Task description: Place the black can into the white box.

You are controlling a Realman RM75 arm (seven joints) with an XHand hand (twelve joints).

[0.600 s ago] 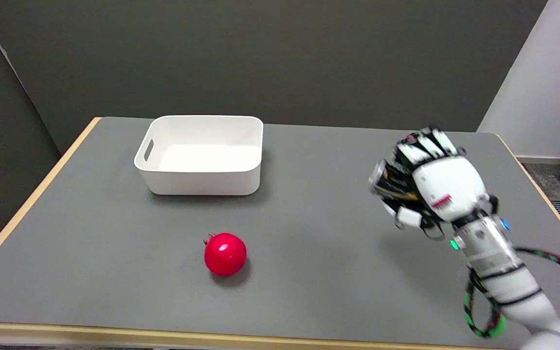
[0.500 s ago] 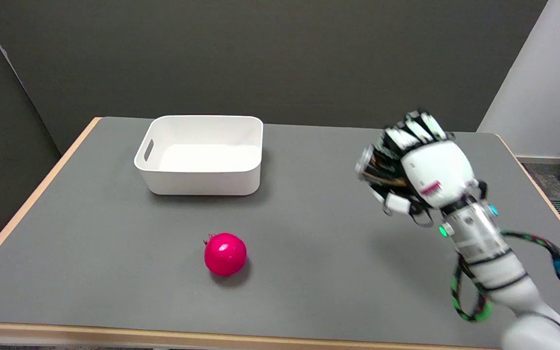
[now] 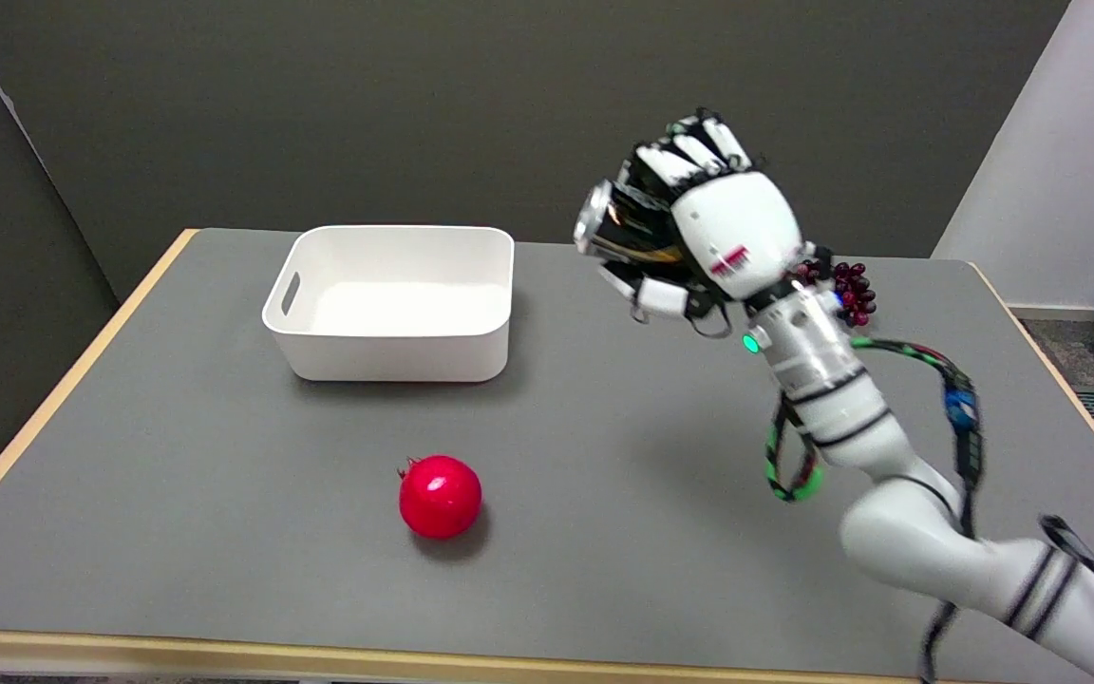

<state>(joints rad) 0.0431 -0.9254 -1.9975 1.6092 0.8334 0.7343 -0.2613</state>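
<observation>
My right hand (image 3: pixel 699 228) is raised above the table, right of the white box, and grips the black can (image 3: pixel 625 226). The can lies sideways in the grasp, its silver end facing left toward the box; fingers wrap over its top and hide most of its body. The white box (image 3: pixel 395 356) stands at the back left of the grey table, open side up, with a handle slot in its left wall and nothing visible inside.
A red pomegranate (image 3: pixel 440 496) lies on the table in front of the box. A bunch of dark red grapes (image 3: pixel 849 291) shows behind my wrist at the back right. The table's wooden edge (image 3: pixel 224 654) runs along the near side.
My right hand has carried the can up and to the left, from low over the table's right side to a spot near the box. The grapes behind the wrist have come into sight.
</observation>
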